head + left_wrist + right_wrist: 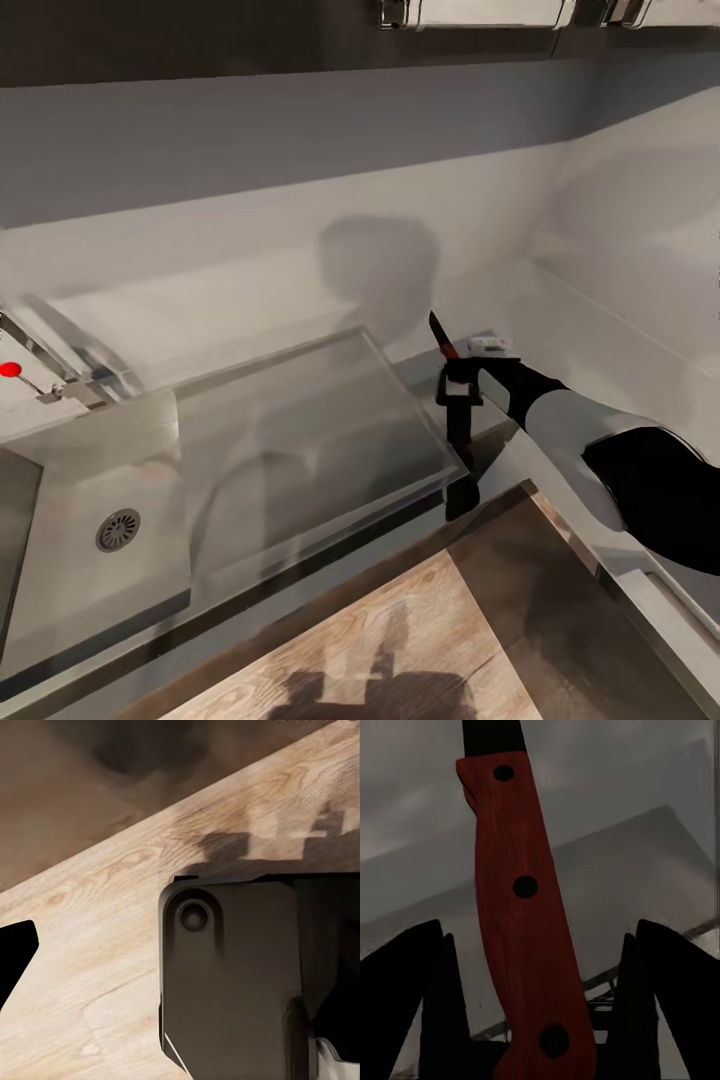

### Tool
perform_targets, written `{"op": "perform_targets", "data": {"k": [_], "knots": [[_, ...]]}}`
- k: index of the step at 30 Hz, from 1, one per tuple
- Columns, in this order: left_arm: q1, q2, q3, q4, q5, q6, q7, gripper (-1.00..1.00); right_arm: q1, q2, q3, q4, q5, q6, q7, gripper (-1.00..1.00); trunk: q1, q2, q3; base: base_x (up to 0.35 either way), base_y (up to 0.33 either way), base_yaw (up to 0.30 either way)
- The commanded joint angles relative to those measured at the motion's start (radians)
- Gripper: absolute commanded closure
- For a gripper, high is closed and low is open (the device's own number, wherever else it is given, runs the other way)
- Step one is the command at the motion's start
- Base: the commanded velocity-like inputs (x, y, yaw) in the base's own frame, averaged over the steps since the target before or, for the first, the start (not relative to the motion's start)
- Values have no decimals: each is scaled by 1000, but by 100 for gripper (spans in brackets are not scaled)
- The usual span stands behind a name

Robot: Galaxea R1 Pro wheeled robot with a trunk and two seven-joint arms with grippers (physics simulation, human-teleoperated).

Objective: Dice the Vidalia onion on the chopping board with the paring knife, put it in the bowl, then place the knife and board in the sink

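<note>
- The right gripper [452, 372] holds the paring knife [443, 343] by its red handle, the dark blade pointing up toward the back wall, above the countertop [560, 330] just beside the drainboard's right edge.
- In the right wrist view, the paring knife [521, 907] shows a red handle with three dark rivets, lying between the two black fingers [412, 997]; no maker's mark or lettering can be read on it.
- The sink [90, 560] sits at the countertop's left end, with a round drain [118, 530] in the basin and the red knob [10, 369] behind it.
- The left wrist view shows wooden floor [90, 945] and a dark robot part; I cannot tell the left gripper's state.
</note>
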Motion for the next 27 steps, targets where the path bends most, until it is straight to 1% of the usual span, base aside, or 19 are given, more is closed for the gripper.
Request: {"op": "perform_targets", "data": {"k": [1, 17, 20, 21, 25, 27], "knots": [[0, 2, -7, -1, 10, -2, 7, -100, 0, 0, 13, 21, -8, 10, 0, 100, 1, -1, 0, 0, 0, 0], [0, 2, -7, -1, 10, -2, 6, -100, 0, 1, 13, 22, -7, 7, -1, 100, 1, -1, 25, 0, 0, 0], [0, 2, -7, -2, 10, -2, 6, -100, 6, 17, 13, 25, -7, 4, 0, 100, 1, -1, 30, 0, 0, 0], [0, 2, -7, -2, 10, -2, 6, -100, 19, 23, 13, 25, -7, 3, 1, 100, 1, -1, 31, 0, 0, 0], [0, 2, -7, -1, 10, -2, 5, -100, 41, 32, 13, 24, -7, -1, 2, 100, 1, -1, 38, 0, 0, 0], [0, 2, -7, 1, 10, -2, 5, -100, 58, 36, 12, 24, -7, -26, 4, 100, 1, -1, 41, 0, 0, 0]]}}
